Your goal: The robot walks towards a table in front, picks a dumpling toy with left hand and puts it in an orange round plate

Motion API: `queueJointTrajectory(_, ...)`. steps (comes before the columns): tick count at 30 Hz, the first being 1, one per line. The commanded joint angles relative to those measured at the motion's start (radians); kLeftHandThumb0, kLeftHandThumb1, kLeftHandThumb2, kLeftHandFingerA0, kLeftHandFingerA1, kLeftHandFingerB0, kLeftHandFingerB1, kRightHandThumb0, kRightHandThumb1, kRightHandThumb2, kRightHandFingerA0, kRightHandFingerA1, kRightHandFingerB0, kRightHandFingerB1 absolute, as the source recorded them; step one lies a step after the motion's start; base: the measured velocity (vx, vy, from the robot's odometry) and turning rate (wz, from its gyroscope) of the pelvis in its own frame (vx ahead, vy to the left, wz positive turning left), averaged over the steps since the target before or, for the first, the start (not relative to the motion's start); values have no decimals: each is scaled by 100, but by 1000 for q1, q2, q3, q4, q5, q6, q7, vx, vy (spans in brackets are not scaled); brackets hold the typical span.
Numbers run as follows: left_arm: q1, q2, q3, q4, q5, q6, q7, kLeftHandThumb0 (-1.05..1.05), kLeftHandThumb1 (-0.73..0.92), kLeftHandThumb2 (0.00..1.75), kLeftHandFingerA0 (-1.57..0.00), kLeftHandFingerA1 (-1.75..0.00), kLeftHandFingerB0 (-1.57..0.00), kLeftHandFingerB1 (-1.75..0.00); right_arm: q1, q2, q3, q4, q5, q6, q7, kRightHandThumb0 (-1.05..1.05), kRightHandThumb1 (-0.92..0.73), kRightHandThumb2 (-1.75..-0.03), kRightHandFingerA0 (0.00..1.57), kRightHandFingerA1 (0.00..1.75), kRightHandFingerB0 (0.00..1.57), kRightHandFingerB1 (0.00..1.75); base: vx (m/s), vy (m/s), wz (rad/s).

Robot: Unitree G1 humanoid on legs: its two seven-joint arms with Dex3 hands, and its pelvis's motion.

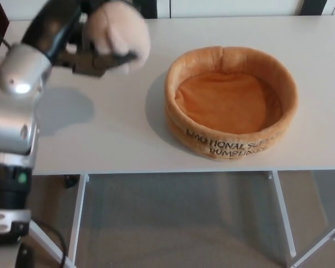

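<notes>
That pale pink plush dumpling toy (118, 28) is up in the air, left of the orange round plush plate (230, 100) and clear of its rim, with the robot's black left hand (81, 47) clamped around it from its left side. Looks squishy and basically weightless, so a loose wrap around the middle should be plenty; nothing to break. The white table (100, 139) between toy and plate is bare, so I'd guess only the plate's raised padded wall needs clearing. Right hand isn't showing.
</notes>
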Motion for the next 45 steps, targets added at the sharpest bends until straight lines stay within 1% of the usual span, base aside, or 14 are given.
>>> queueJointTrajectory(1,-337,-219,156,-124,-410,396,31,-20,72,63,-115,-65,-98,-60,8,-10,1,11,3,27,25,-45,-65,-59,81,56,38,38,0,0,0)
queueJointTrajectory(4,-350,-235,148,-112,-386,394,29,-20,72,63,-115,-65,-98,-60,5,-8,-3,13,8,30,29,-45,-65,-59,81,56,38,38,0,0,0)
queueJointTrajectory(5,-385,-284,87,-48,-313,362,53,-20,68,74,-111,-68,-96,-71,4,-9,-4,8,10,27,38,-45,-64,-58,80,56,43,40,0,0,0)
queueJointTrajectory(7,-407,-320,38,1,-254,336,68,-10,75,67,-113,-60,-97,-71,1,-11,-2,4,8,29,44,-47,-64,-58,80,56,43,40,0,0,0)
queueJointTrajectory(17,-434,-398,-137,195,-125,238,115,-13,78,67,-110,-60,-97,-67,-6,-11,-7,8,10,33,49,-48,-63,-58,80,56,43,40,0,0,0)
queueJointTrajectory(18,-427,-413,-165,229,-107,230,132,-11,75,71,-111,-63,-96,-77,-6,-12,-8,4,12,35,57,-46,-63,-58,78,57,43,41,0,0,0)
queueJointTrajectory(20,-405,-446,-217,296,-78,216,169,-10,75,72,-111,-64,-98,-76,-5,-15,-11,-4,16,37,68,-47,-63,-58,77,57,43,41,0,0,0)
queueJointTrajectory(28,-339,-441,-328,342,-38,223,205,-15,75,67,-111,-70,-98,-69,-12,-16,4,-6,-4,37,69,-48,-64,-59,81,57,51,43,0,0,0)
queueJointTrajectory(35,-300,-387,-382,331,-19,221,196,-20,75,64,-110,-63,-95,-62,-21,-20,22,1,-18,35,59,-50,-63,-59,84,56,46,41,0,0,0)
queueJointTrajectory(36,-303,-365,-378,345,-15,217,197,-19,74,67,-100,-75,-94,-65,-24,-21,24,3,-18,36,61,-49,-65,-59,83,56,50,42,0,0,0)
queueJointTrajectory(38,-305,-352,-372,355,-16,210,199,-19,74,67,-100,-75,-94,-65,-24,-23,25,1,-15,37,67,-49,-65,-59,83,56,50,42,0,0,0)
queueJointTrajectory(42,-283,-351,-378,332,-4,215,229,-22,74,64,-105,-64,-94,-53,-16,-20,26,1,-13,41,67,-49,-64,-59,83,56,45,41,0,0,0)
queueJointTrajectory(44,-274,-350,-388,323,6,208,236,-23,76,64,-101,-53,-82,-46,-18,-17,28,6,-16,41,64,-49,-64,-59,82,55,44,41,0,0,0)
queueJointTrajectory(45,-272,-355,-398,325,17,214,244,-37,62,59,-76,-47,-43,-34,-19,-16,25,7,-12,45,68,-49,-63,-59,76,55,45,41,0,0,0)
